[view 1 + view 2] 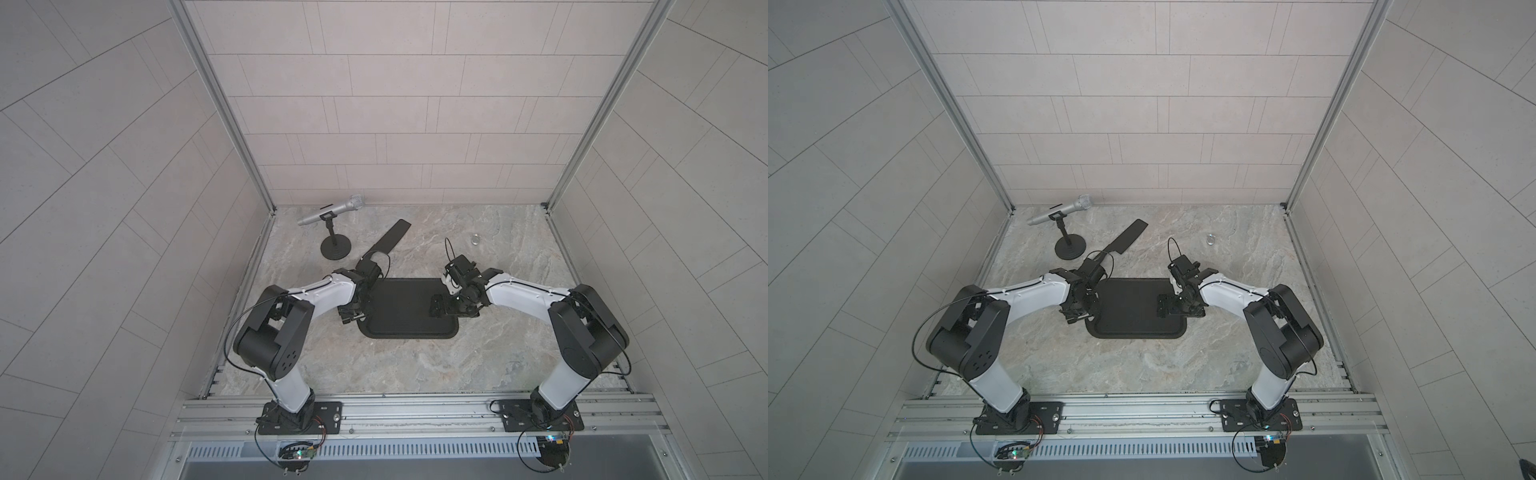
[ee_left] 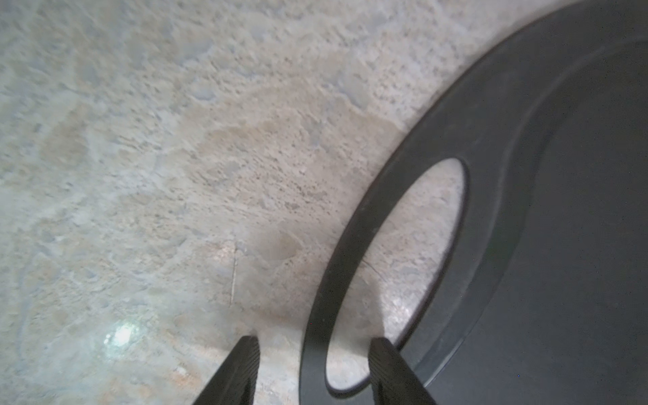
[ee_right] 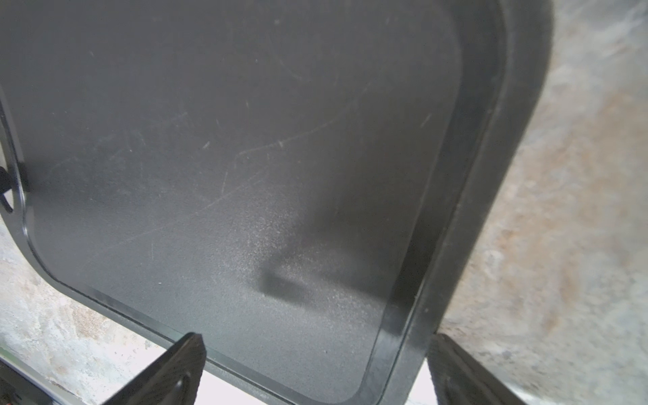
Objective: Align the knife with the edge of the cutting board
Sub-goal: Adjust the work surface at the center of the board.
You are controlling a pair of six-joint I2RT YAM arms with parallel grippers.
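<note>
The knife point(image 1: 392, 237) lies on the worktop point(image 1: 415, 365), toward the back, just left of the middle. It is slanted, with its blade toward the back edge. The end of its handle is hidden behind the left arm point(image 1: 332, 291). It is not lined up with the cutting board point(image 1: 405, 305), which lies in the middle of the worktop.

The left gripper point(image 2: 315, 339) is at the board's left end. Its fingers point(image 2: 242, 364) are a little way apart, one outside the board and one in the handle hole point(image 2: 403, 263). They hold nothing. The right gripper point(image 3: 317, 336) hangs over the board's right end, opened wide, with nothing in it.

A silver microphone point(image 1: 328, 212) on a black stand point(image 1: 336, 247) is just left of the knife.
</note>
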